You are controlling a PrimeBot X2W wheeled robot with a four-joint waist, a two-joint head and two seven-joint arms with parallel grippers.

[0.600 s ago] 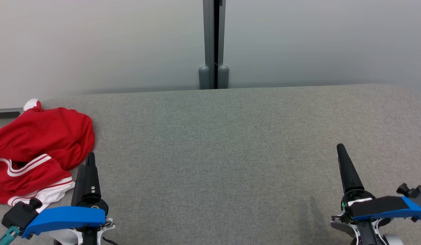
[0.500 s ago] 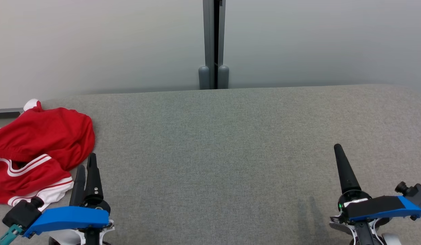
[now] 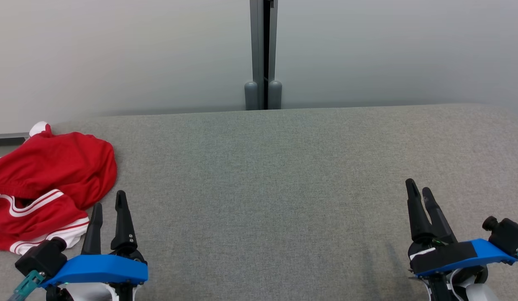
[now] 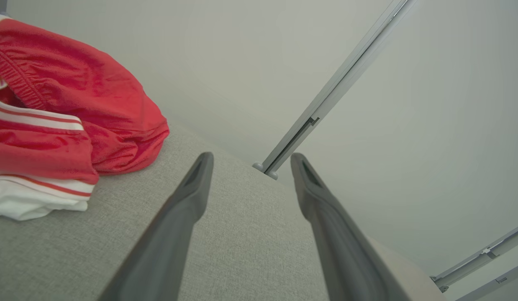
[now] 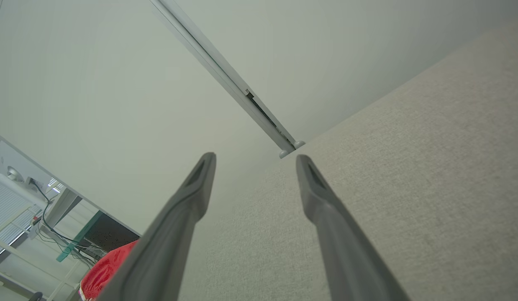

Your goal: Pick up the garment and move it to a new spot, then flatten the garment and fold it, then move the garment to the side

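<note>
Garment (image 3: 50,175) on table (image 3: 284,167) at left, left gripper (image 3: 109,200) beside it, right gripper (image 3: 417,186) far right

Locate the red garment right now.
Head view: red garment lies crumpled at the left edge of the grey surface, beside the left end effector.

Red garment (image 3: 54,171) crumpled at my 9 o'clock.
I see it lying in a loose heap on the grey table (image 3: 284,188), cut off by the left edge of my head view. It is shiny red cloth with white stripes, and a white band runs along its near edge towards 7 o'clock. It is not flattened or folded.
</note>
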